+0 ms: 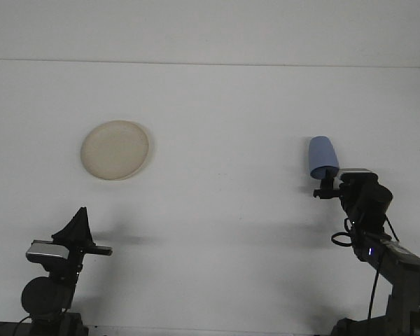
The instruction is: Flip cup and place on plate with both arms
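We see the right gripper (327, 183) touching the blue plastic cup (323, 157) lying on its side; can't tell its grip. Left gripper (79, 224) sits low, well apart from the round beige plate (115, 150); grip unclear too.

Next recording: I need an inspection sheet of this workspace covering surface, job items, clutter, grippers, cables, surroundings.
Surface: white table, bare apart from the two job items.
Job's things: beige plate on the left side, nothing on it; blue cup on the right side, lying on its side, wide rim toward the camera.
Clutter: nothing seen.
Grippers: left gripper low at the near left, far from the plate; right gripper at the cup's near rim, contact not clear.
Cables: black cable loop on the right arm, lifted off the table.
Surroundings: plain white wall behind the table.
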Robot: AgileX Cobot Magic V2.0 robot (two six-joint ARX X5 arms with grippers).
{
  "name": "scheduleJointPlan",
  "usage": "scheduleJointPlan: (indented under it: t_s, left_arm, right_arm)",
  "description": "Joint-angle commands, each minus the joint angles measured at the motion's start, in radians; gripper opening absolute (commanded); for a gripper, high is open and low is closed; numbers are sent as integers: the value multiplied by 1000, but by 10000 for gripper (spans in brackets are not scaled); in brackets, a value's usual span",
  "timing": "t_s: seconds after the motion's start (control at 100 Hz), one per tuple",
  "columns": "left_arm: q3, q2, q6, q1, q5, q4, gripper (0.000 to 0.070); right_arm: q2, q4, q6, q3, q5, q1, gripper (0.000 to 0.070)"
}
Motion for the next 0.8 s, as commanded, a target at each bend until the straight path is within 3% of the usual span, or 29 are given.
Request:
scheduleJointPlan:
  t_s: [0.0,0.35,0.43,0.55,0.79]
  left_arm:
    - [-19,-1,-2,-2,1,10,10]
    - [-19,-1,-2,-2,1,10,10]
    - [-19,-1,-2,-2,1,10,10]
    - [-19,-1,-2,-2,1,10,10]
    - [-19,-1,-2,-2,1,10,10]
  right_arm:
    - [50,24,-10,34,-8,-5,434]
    - [210,22,-16,197,-68,-8,410]
    - [222,23,-16,214,-79,-8,292]
    - [223,24,-33,217,-96,-8,1]
    - [207,6,-33,217,-108,-8,0]
